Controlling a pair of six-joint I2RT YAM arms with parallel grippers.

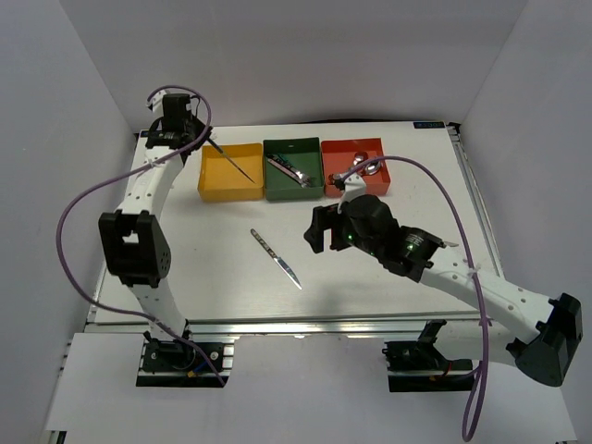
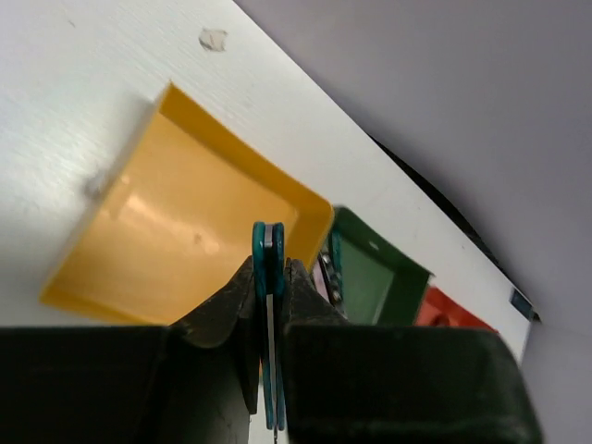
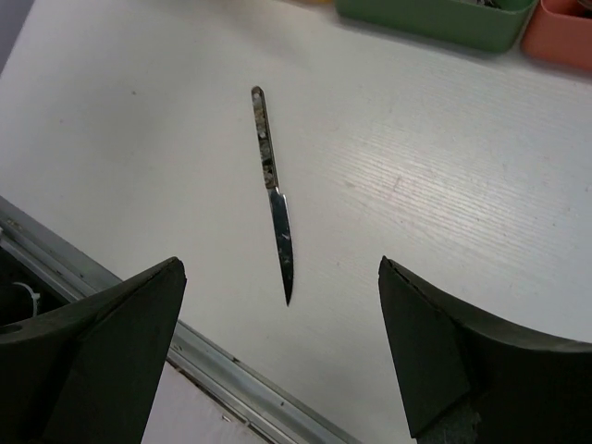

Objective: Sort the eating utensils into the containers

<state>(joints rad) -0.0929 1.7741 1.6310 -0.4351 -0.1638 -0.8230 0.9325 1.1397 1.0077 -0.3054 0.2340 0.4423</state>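
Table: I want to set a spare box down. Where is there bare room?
Bare: the patch between the left arm and the knife, and the strip right of the red box. Crowded: the far row of boxes and around the right gripper.

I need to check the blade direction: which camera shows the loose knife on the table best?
The right wrist view: the knife lies whole and large, patterned handle and blade clear. The top external view shows it small. The left wrist view misses it.

The white table [image 1: 222, 277] has an aluminium rail [image 1: 305, 326] along its near edge and a blue label [image 1: 427, 123] at its far right corner.
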